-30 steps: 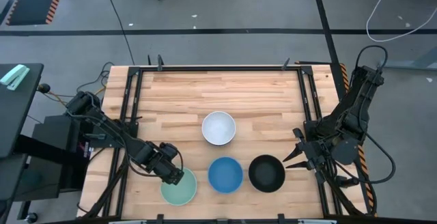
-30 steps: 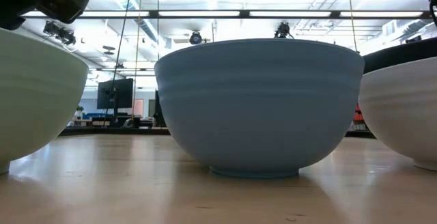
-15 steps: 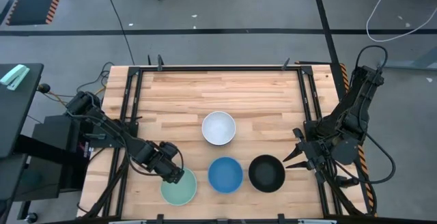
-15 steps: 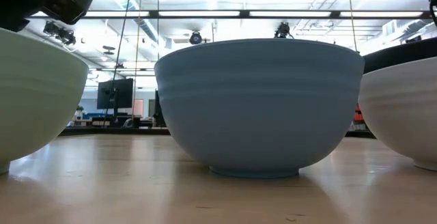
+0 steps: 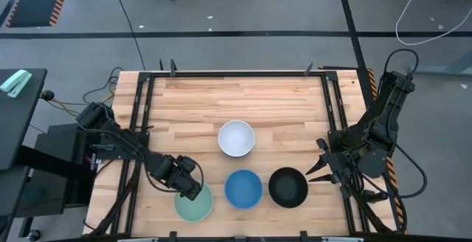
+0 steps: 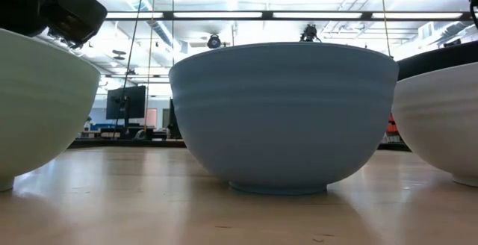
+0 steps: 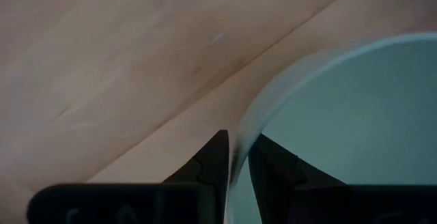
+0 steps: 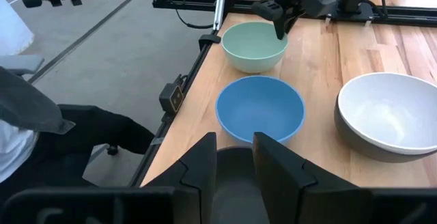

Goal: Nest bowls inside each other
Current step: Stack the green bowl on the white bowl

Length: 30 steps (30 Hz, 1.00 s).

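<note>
Mint green bowl at lower left of the wooden surface, left gripper jaws narrowly straddling its rim, blue bowl lower centre, right gripper jaws hanging well above the table just right of black bowl, white bowl mid-frame.

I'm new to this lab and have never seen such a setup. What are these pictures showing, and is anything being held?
Two dark robot arms work at a wooden table. One picture looks straight down, one sits at table height, and two come from cameras on the arms' wrists. On the table stand a white bowl, a blue bowl, a black bowl and a mint green bowl. The left gripper has one finger on each side of the mint bowl's rim, apparently gripping it. The right gripper hangs in the air beside the black bowl at the table's right edge.
</note>
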### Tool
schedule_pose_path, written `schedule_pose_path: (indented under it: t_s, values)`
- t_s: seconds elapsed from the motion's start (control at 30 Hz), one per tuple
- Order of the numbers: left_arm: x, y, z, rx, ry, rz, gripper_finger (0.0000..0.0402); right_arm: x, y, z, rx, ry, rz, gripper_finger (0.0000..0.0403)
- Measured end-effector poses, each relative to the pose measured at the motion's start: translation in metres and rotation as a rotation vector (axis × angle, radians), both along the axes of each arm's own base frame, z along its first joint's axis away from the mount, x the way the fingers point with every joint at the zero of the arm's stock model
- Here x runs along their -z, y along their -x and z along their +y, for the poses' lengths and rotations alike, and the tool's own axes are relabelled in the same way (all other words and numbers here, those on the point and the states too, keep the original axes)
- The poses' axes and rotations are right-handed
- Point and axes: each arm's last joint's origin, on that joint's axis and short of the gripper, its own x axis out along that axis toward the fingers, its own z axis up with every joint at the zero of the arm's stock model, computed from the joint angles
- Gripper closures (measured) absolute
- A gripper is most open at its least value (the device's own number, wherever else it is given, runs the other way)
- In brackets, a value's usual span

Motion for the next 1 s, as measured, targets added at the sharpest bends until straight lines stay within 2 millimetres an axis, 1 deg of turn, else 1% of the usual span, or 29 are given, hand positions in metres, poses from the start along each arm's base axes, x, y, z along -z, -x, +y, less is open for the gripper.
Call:
schedule_pose_path:
  t_s: [0.23, 0.37, 0.6, 0.67, 0.83, 1.0]
  values:
    - [0.000, -0.002, 0.005, -0.003, -0.007, 0.008, 0.0343, 0.000, 0.000, 0.000, 0.003, -0.003, 0.002, 0.0298]
    - [0.000, -0.005, 0.010, 0.023, -0.015, 0.004, 0.0345, 0.000, 0.000, 0.000, 0.006, -0.007, 0.004, 0.0298]
    - [0.000, -0.012, 0.021, 0.014, -0.022, -0.001, 0.0377, 0.000, 0.000, 0.001, 0.008, -0.011, 0.006, 0.0298]
    - [0.000, -0.013, 0.023, 0.035, -0.022, -0.006, 0.0386, 0.000, 0.000, 0.001, 0.008, -0.011, 0.006, 0.0298]
    - [0.000, -0.016, 0.029, 0.070, -0.012, -0.003, 0.0388, 0.000, 0.000, 0.001, 0.008, -0.011, 0.007, 0.0298]
    - [-0.001, -0.018, 0.033, 0.093, 0.035, 0.016, 0.0388, 0.001, 0.000, 0.001, 0.008, -0.010, 0.007, 0.0298]
